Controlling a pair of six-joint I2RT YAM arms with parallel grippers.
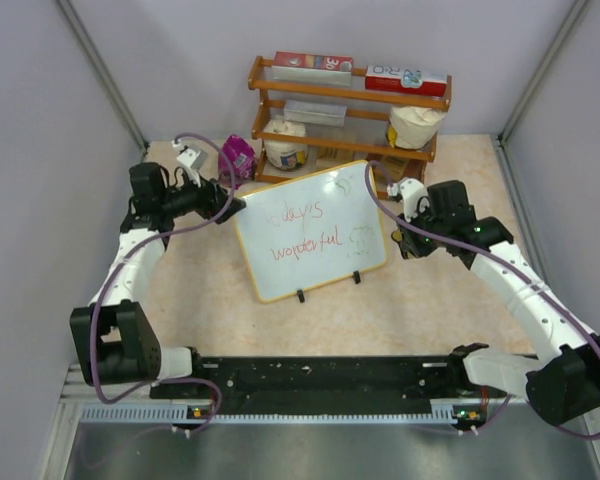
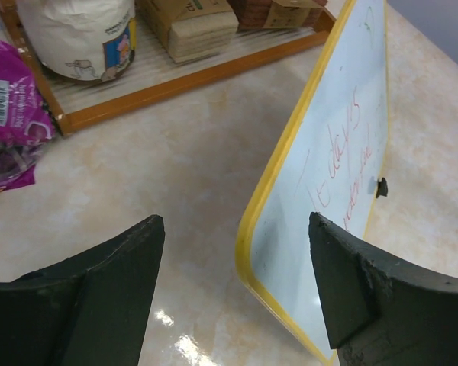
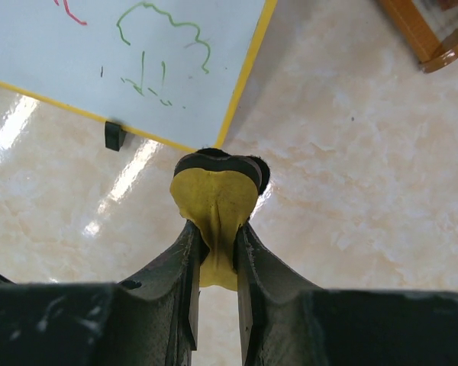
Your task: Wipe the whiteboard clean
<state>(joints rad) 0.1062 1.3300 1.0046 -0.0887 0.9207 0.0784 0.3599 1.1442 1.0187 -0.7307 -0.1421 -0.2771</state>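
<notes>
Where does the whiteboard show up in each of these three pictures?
Top external: whiteboard at the centre, propped up.
Left wrist: whiteboard along the right side, seen obliquely from one end.
Right wrist: whiteboard top left, one corner only.
Shared landmark: the wooden shelf, top centre, top left and top right respectively.

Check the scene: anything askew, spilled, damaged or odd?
The whiteboard sits rotated, its frame not parallel to the wooden shelf behind it. The yellow eraser is pinched hard in the right gripper and bulges out past the fingertips. Nothing looks spilled or broken.
</notes>
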